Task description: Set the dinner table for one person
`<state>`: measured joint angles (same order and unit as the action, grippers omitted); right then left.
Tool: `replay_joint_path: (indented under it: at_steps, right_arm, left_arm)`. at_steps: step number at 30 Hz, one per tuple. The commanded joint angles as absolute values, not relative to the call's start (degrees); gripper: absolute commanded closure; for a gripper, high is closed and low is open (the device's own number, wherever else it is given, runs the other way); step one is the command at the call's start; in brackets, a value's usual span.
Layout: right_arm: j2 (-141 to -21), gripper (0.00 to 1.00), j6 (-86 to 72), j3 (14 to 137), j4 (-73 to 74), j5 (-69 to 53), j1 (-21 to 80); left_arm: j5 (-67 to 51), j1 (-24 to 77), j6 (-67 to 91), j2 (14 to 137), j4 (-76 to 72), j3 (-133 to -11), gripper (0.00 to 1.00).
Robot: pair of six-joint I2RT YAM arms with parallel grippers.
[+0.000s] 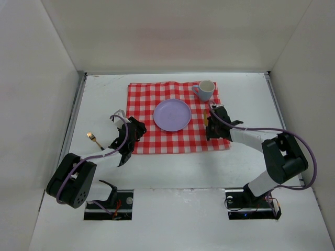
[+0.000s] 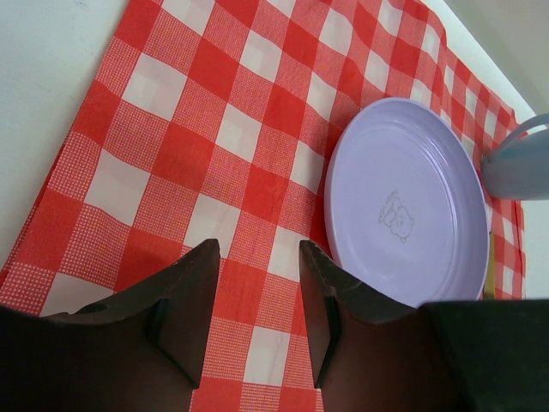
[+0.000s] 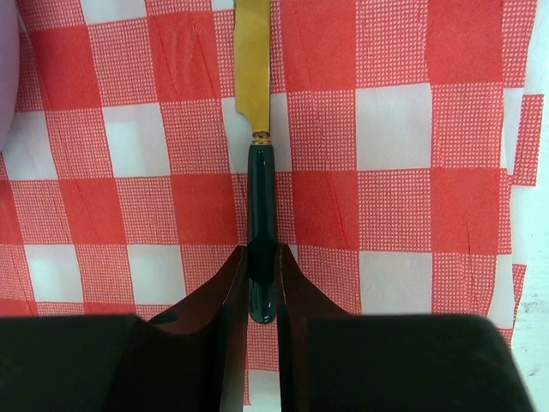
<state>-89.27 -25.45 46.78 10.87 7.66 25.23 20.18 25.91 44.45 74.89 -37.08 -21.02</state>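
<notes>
Right hand (image 3: 262,257) around knife (image 3: 260,172), dinner table (image 1: 248,102) below

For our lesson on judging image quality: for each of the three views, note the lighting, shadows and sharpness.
Top view: soft, even light, no hard shadows on the cloth. Left wrist view: plate sharp, its printed bear legible; left fingers dark. Right wrist view: knife crisp, no glare; right fingers dark too.

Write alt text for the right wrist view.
The right gripper grips a knife by its dark green handle, gold blade pointing away over the red-and-white checked cloth. A sliver of lilac plate shows at left.
</notes>
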Motion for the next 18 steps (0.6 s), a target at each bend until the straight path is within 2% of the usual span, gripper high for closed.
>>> replay_joint_path:
  at_steps: [1,4,5,8,11,15,18]
  right_arm:
    - [-88.7,0.9,-24.5,48.3,11.3,6.9,26.0]
    - [-88.4,0.88,-24.4,48.3,11.3,6.9,26.1]
    - [-88.3,0.84,-24.4,48.3,11.3,7.2,26.1]
    - [-87.3,0.64,-24.4,47.9,11.1,8.3,26.1]
    - [-84.7,0.53,-24.9,47.7,11.0,9.1,26.1]
    - [-79.0,0.47,-26.1,48.1,10.5,9.9,26.4]
    - [-75.1,0.46,-27.6,47.6,7.6,11.0,26.4]
  left_arm:
    - [21.3,26.1,44.6,74.4,-39.7,-20.7,0.6]
    - [21.3,26.2,44.6,74.3,-39.7,-20.7,0.6]
    - [21.3,26.2,44.6,74.3,-39.7,-20.7,0.6]
    - [21.3,26.2,44.6,74.7,-39.7,-20.8,0.6]
    - [21.3,26.3,44.4,74.5,-39.7,-20.8,0.6]
    - [21.7,26.2,43.9,73.8,-39.6,-20.8,0.6]
    - [23.5,26.3,42.5,72.6,-38.9,-21.2,0.6]
